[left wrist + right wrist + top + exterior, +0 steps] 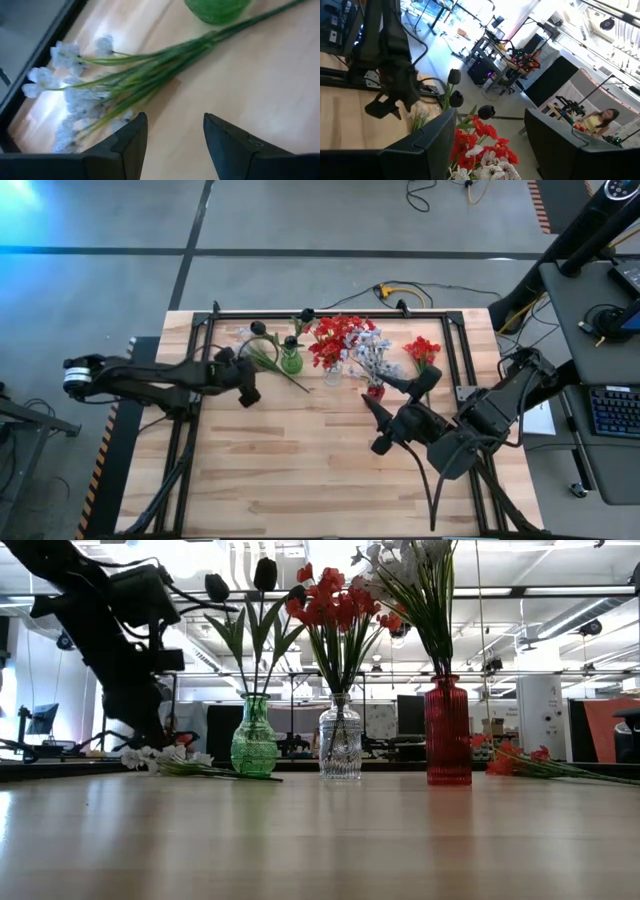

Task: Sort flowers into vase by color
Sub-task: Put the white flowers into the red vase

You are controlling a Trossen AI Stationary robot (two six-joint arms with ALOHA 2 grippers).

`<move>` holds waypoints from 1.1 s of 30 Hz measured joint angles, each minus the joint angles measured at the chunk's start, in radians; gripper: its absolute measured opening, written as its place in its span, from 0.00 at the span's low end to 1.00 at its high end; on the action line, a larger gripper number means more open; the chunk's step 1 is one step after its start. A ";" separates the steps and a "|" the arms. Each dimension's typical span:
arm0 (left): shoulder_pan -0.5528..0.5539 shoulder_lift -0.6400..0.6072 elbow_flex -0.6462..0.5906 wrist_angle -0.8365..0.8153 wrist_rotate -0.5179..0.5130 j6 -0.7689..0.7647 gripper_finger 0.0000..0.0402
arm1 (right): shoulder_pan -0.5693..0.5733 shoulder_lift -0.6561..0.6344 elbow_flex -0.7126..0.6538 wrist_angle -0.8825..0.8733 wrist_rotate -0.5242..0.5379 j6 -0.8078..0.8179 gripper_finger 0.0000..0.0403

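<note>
We can read no text, label, brand, number or sign in any view (the room's screens and equipment behind the table are too small and blurred to give up any lettering).

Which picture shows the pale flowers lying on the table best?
The left wrist view: the pale flowers fill it, stems and blossoms plain, just beyond the open left gripper. The low view shows them flat and far off beside the green vase. The high view gives a faint patch. The right wrist view shows only a glimpse.
</note>
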 joint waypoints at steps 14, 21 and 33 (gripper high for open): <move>0.157 -0.046 -0.056 0.068 0.008 -0.035 0.44 | 0.000 0.000 -0.005 0.003 0.000 0.000 0.57; 0.200 -0.039 -0.073 0.173 0.024 -0.055 0.44 | 0.000 0.000 -0.005 0.003 0.001 0.006 0.57; 0.260 0.027 -0.073 0.197 0.026 -0.016 0.37 | -0.002 0.000 -0.005 0.054 0.003 -0.015 0.57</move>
